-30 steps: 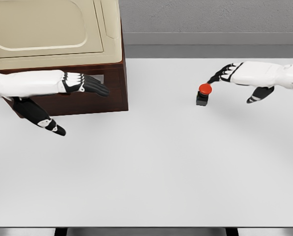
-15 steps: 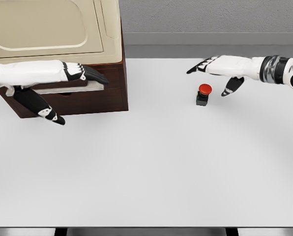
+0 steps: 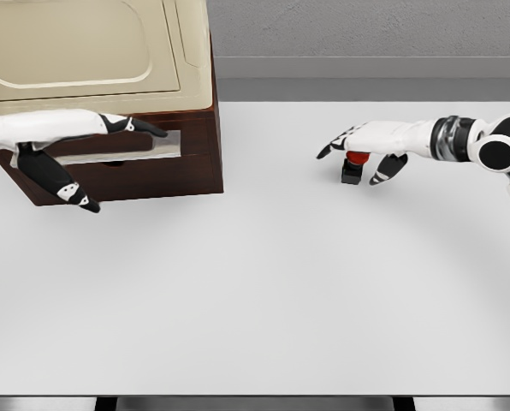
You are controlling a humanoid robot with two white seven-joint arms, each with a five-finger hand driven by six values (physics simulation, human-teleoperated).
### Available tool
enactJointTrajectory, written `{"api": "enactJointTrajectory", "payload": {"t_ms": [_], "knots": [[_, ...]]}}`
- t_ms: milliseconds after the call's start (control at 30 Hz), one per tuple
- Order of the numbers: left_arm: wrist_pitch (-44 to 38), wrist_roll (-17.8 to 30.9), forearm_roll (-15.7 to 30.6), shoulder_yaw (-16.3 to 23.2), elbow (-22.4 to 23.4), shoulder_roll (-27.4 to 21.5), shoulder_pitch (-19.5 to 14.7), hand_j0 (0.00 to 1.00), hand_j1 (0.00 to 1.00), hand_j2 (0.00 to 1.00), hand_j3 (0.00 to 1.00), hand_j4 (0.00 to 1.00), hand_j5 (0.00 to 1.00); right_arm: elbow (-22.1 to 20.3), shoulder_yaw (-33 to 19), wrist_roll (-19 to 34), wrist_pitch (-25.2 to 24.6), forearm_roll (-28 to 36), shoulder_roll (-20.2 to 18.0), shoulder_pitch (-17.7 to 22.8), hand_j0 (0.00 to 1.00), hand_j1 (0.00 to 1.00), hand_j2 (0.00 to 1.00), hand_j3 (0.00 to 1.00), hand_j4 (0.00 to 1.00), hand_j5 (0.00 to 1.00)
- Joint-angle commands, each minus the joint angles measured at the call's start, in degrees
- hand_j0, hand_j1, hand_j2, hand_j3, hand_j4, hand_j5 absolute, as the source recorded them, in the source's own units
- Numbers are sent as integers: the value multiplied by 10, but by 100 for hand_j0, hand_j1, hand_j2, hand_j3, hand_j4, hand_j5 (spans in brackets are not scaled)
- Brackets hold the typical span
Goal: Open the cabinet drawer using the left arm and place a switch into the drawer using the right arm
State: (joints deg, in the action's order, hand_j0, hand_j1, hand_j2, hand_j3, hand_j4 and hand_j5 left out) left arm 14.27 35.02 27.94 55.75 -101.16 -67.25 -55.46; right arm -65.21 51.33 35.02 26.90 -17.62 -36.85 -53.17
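The right hand's fingers [image 3: 334,142] are spread and reach leftward just over the switch [image 3: 352,167], its thumb hanging down on the right side of the small black box; nothing is pinched yet, and whether the palm touches the red cap I cannot tell. The switch stands upright on the white surface [image 3: 263,282], right of the middle and toward the far side, well apart from the cabinet [image 3: 152,171]. It looks like a small, stiff, light thing: a rounded red button on a squarish black base. The cap is probably smooth and may give when pressed, so the flat sides of the base seem the safer place to take hold, thumb on one side and fingers on the other. The right hand [image 3: 370,141] lies nearly level, palm down, with the forearm coming in from the right edge. On the left, the fingers of the left hand [image 3: 109,127] are stretched out together along the front of the cabinet, tips at the pale handle [image 3: 165,137] of the drawer [image 3: 127,158], thumb pointing down and toward the near side. Whether they hook the handle is unclear. The drawer appears to stand out only slightly, if at all.
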Motion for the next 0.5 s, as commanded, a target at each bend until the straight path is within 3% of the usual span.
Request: {"api": "enactJointTrajectory", "payload": {"t_ms": [0,100,467], "knots": [[-18,0,9,-2,1,-5,1,100,100,100,100,100,100,11,-1,0,-1,2,-1,-3,84,84,84,84,84,84],[-57,0,12,-3,1,-4,12,100,100,100,100,100,100,22,-1,0,0,2,-1,-4,81,81,81,81,81,81],[-83,0,7,-31,5,3,31,100,100,100,100,100,100,21,-1,0,3,1,0,-4,68,68,68,68,68,68]]}}
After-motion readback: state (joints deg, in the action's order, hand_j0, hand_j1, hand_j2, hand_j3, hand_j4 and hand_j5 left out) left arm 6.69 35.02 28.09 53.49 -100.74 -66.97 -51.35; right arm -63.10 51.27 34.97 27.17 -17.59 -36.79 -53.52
